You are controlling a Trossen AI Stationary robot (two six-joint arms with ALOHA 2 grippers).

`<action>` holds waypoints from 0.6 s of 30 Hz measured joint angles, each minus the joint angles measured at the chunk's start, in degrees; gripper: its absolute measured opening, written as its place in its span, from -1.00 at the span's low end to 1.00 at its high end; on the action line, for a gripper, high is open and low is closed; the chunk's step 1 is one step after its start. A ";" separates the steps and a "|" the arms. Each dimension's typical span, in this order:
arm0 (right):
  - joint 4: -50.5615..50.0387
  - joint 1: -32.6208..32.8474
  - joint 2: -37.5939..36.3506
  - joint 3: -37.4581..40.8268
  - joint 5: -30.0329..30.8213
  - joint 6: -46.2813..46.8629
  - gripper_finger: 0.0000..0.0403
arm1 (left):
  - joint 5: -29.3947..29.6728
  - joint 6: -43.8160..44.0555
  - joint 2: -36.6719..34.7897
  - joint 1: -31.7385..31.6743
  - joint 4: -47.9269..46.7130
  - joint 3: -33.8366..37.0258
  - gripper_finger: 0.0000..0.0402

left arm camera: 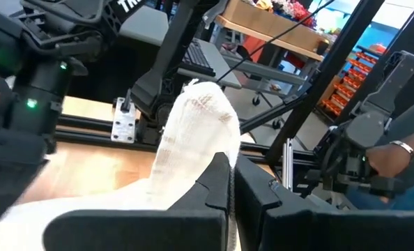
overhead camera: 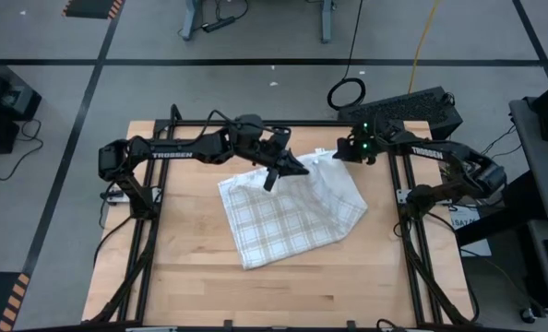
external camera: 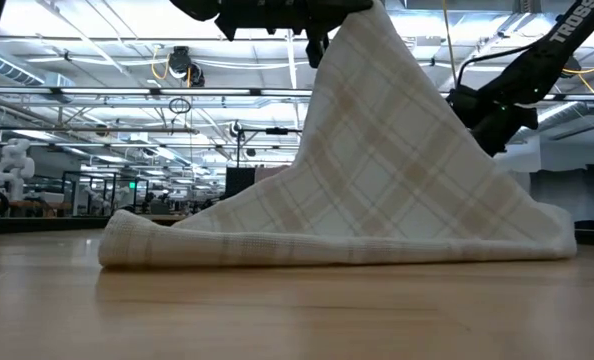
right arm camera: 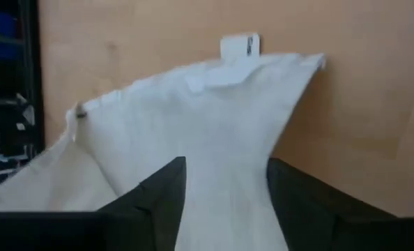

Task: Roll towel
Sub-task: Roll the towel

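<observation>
From above, the towel (overhead camera: 291, 214) lies spread across the middle of the table (overhead camera: 200, 286), its far edge drawn up toward my left gripper (overhead camera: 288, 166), which hangs over that edge; my right gripper (overhead camera: 348, 150) sits just beside the towel's far right corner. Level with the table top, the towel rises from a flat folded base into a tall peak, and my left gripper (external camera: 322, 25) pinches that peak at the very top. Past my left fingers (left arm camera: 217, 185), which are pressed together, a bunched hump of towel stands up between them, so that hand is clamped on the cloth. Past my right fingers (right arm camera: 158, 195), which stand apart with towel lying between them, I grip nothing; the small white label (right arm camera: 240, 46) shows at the towel's edge. No roll has formed yet; I judge the rolling is still all ahead.
</observation>
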State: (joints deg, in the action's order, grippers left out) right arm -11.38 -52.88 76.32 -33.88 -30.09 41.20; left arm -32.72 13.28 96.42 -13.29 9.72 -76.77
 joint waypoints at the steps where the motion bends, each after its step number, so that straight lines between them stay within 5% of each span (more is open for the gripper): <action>1: 0.41 -0.38 -0.21 -0.22 0.44 -0.64 -0.02 | 0.05 0.00 0.00 0.08 -0.01 0.00 -0.96; 10: 2.45 -2.19 0.10 -4.16 12.24 -5.34 -0.10 | 3.57 -0.07 0.00 0.31 -0.19 0.00 -0.96; 18: 12.07 -2.66 -1.02 -4.08 -8.25 -7.85 -0.29 | 12.78 -4.65 0.50 -0.19 -0.78 -0.03 -0.96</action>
State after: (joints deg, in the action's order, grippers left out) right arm 0.69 -55.54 75.30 -37.96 -38.34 33.35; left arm -19.94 8.63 96.92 -13.48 8.94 -76.81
